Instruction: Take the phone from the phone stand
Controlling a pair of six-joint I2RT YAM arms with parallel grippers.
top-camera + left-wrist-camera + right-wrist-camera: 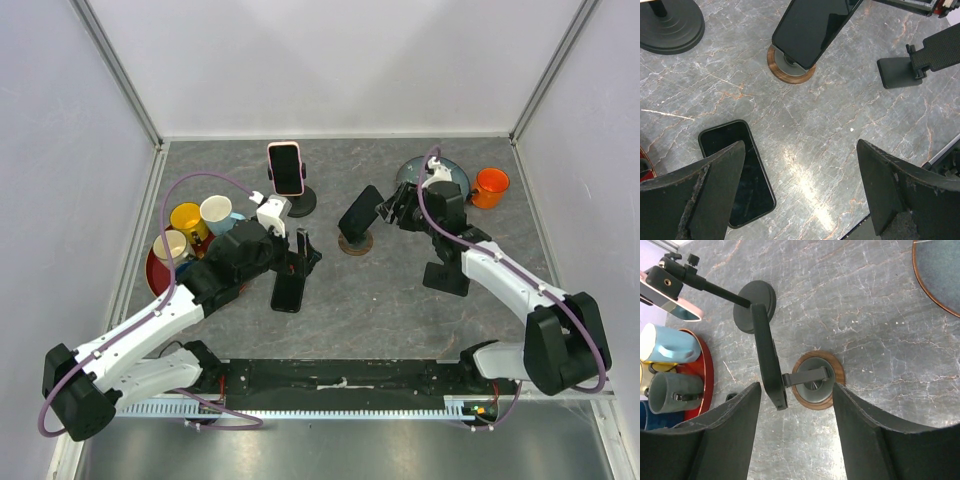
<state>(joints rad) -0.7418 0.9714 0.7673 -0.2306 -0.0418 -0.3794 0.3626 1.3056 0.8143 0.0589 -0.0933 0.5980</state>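
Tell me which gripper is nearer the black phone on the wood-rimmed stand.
Right. The right gripper is just beside the black phone, open toward it; the left gripper is farther off, near the flat phone.

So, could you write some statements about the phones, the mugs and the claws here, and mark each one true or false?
1. A black phone lies flat on the table. True.
2. The left claw is shut on that phone. False: it is open above it and holds nothing.
3. The pink phone sits in a stand. True.
4. The orange mug stands on the red tray. False: it stands on the table, far from the tray.
5. The right claw is open. True.
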